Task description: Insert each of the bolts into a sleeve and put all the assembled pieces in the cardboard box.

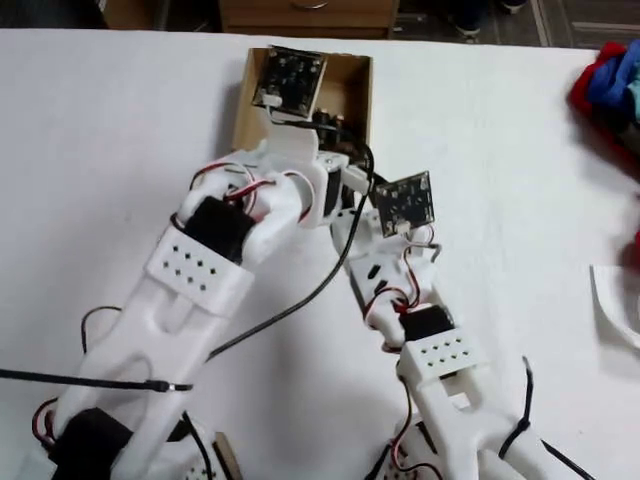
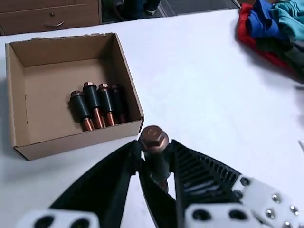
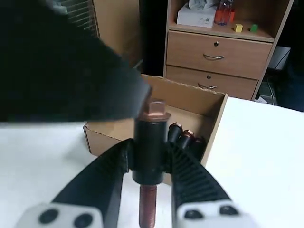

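Note:
The cardboard box (image 1: 357, 72) stands at the table's far middle; in the left wrist view the box (image 2: 71, 141) holds several bolts in black sleeves (image 2: 97, 109) lying side by side. My left gripper (image 2: 154, 153) hangs just short of the box, its fingertips by the copper hex head of the bolt in my right gripper. My right gripper (image 3: 148, 149) is shut on a black sleeve (image 3: 149, 142) with a copper bolt (image 3: 148, 209) through it, held upright in front of the box (image 3: 192, 99). The other arm's dark gripper (image 3: 71, 61) looms close beside that bolt's head.
A heap of red and blue cloth (image 1: 610, 80) lies at the table's right edge, and a white object (image 1: 615, 305) sits below it. Black cables (image 1: 300, 300) trail between the arms. A wooden drawer cabinet (image 3: 213, 59) stands behind the table.

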`<action>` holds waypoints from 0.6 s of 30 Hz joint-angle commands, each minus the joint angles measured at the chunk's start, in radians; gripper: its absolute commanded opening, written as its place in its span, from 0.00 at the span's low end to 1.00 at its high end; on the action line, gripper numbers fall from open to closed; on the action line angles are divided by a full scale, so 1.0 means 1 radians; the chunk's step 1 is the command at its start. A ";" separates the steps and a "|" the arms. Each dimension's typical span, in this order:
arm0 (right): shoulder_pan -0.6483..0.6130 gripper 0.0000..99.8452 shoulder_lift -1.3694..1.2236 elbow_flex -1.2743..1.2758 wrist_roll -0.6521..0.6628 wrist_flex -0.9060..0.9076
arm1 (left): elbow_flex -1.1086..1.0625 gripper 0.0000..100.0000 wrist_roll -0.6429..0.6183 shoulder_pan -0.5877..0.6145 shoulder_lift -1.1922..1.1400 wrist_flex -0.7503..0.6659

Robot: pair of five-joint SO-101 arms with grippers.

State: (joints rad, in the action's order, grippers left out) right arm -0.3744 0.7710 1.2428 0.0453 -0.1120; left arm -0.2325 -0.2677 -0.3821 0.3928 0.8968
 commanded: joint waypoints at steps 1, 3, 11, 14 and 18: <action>0.025 0.02 0.027 -0.064 0.005 0.065 | 0.054 0.12 0.028 0.126 0.060 -0.005; 0.045 0.02 -0.001 -0.120 0.003 0.136 | 0.039 0.12 0.094 0.235 0.060 0.000; 0.122 0.02 -0.499 -0.792 0.009 0.602 | -0.331 0.12 0.180 0.499 0.060 -0.133; 0.113 0.02 -0.740 -1.174 0.003 0.883 | -0.526 0.12 0.222 0.578 0.060 -0.296; 0.099 0.02 -1.069 -1.734 -0.005 1.116 | -0.779 0.12 0.275 0.649 0.060 -0.535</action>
State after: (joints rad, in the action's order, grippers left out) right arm -0.2685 -0.0959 0.0353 0.0453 0.8454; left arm -0.8707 -0.0176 0.2225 0.4158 0.5286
